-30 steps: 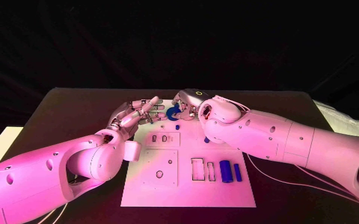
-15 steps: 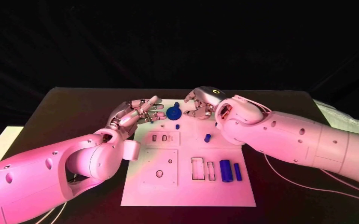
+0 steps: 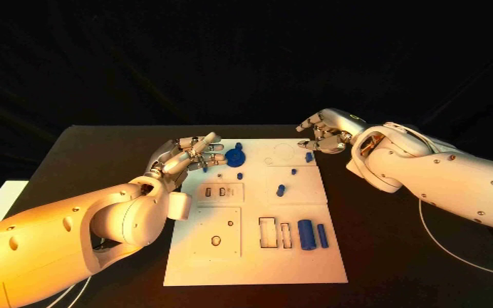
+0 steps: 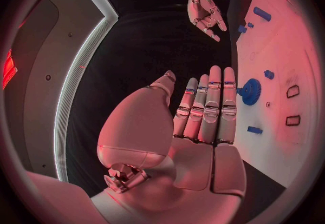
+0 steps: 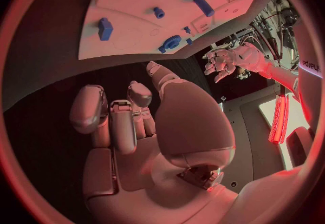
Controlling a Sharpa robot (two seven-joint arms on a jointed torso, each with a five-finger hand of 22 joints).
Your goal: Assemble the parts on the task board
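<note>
The white task board [image 3: 257, 251] lies mid-table. A blue gear [image 3: 235, 157] sits on its far left part, also seen as the gear [image 4: 251, 91] just off my left fingertips. My left hand [image 3: 190, 155] hovers at the board's far left edge, fingers straight and side by side, holding nothing. My right hand [image 3: 327, 131] is beyond the board's far right corner over the dark table, fingers loosely bent, nothing in them. Small blue pegs [image 3: 281, 190] lie scattered mid-board. A thick blue cylinder [image 3: 306, 234] and a thin blue bar [image 3: 323, 234] lie near the front right.
Rectangular slots [image 3: 272, 232] and small recesses [image 3: 218, 192] mark the board. The black table [image 3: 390, 251] spreads on both sides. The right wrist view shows the board [image 5: 135, 7] and my left hand [image 5: 227, 61] across it.
My right hand has let go of the blue gear and drawn back to the right, off the board. The gear stays by my left fingertips; the left hand has not moved.
</note>
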